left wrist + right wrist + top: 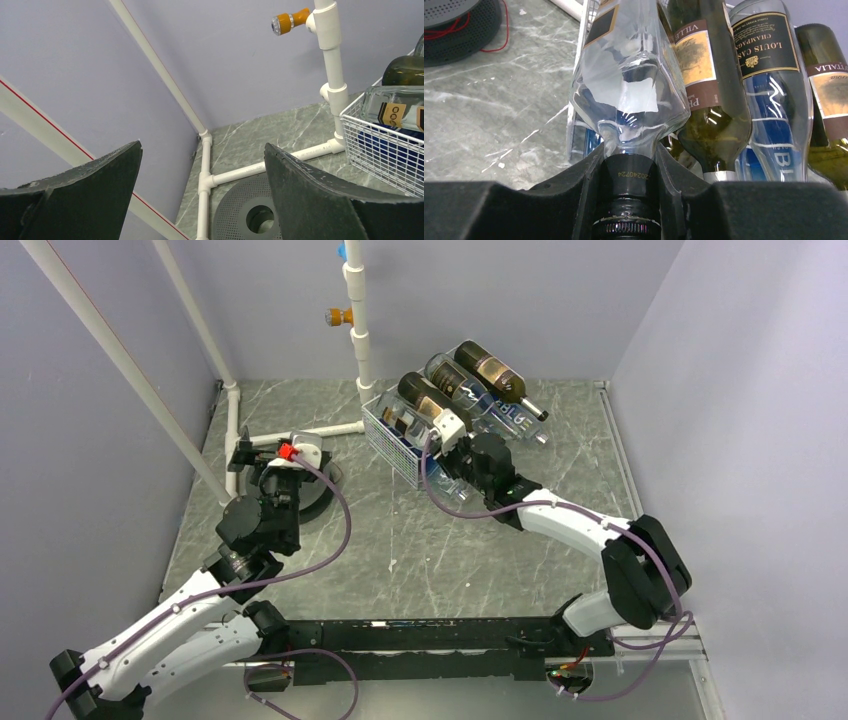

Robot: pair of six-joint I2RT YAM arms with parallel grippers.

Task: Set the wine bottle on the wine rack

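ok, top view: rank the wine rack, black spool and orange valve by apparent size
1. wine rack
2. black spool, partly hidden, so less sure
3. orange valve, clearly smallest

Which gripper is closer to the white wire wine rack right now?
Right. The right gripper, shut on the clear bottle by its neck, is at the wine rack on its near side. The left gripper hangs open above the black perforated spool, off to the rack's left.
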